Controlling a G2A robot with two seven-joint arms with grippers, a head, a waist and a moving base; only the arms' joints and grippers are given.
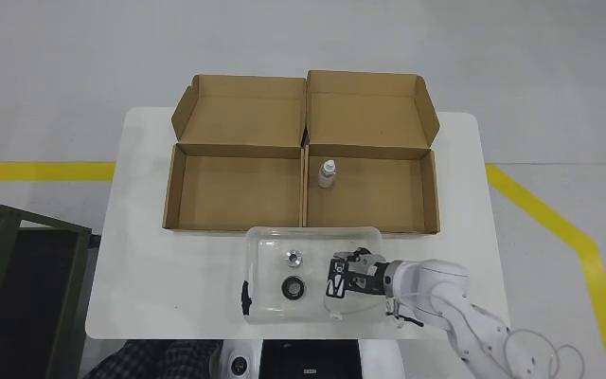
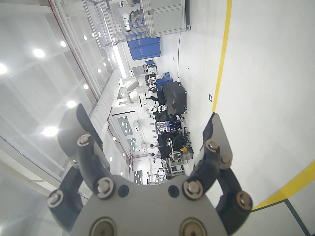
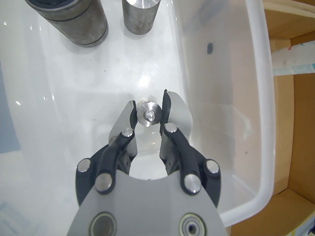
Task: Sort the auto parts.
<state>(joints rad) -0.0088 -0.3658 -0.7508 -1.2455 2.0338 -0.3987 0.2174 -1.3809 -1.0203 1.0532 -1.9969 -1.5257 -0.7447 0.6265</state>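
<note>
Closest to me on the table (image 1: 133,246) is the clear bin (image 1: 312,229), and I count three metal parts in it. Toward its left stand two, upright and apart: the dark bearing sleeve (image 1: 294,286) on the near side and the smaller silver bushing (image 1: 294,257) just beyond it, both with open bores facing up, which I judge should make them easy to take from above. To their right, near the bin's far wall, the right gripper (image 1: 336,278) is down inside the bin, its fingers closed onto the third part, a small round-headed silver stud (image 3: 149,117), one pad on each side of the head. Its head is well above the bin floor, and I cannot tell whether it has lifted off. I read that side-on pinch as chosen so the stud can come straight up past the wall. Behind the bin sit two cardboard boxes with lids folded back, I take it to receive the sorted pieces: the left box (image 1: 237,189), then the right box (image 1: 379,194), which holds one white bottle (image 1: 327,172) upright near the shared wall. The left gripper (image 2: 147,114) hangs spread wide with nothing between its fingers, aimed out at the room, presumably parked clear of the work.
</note>
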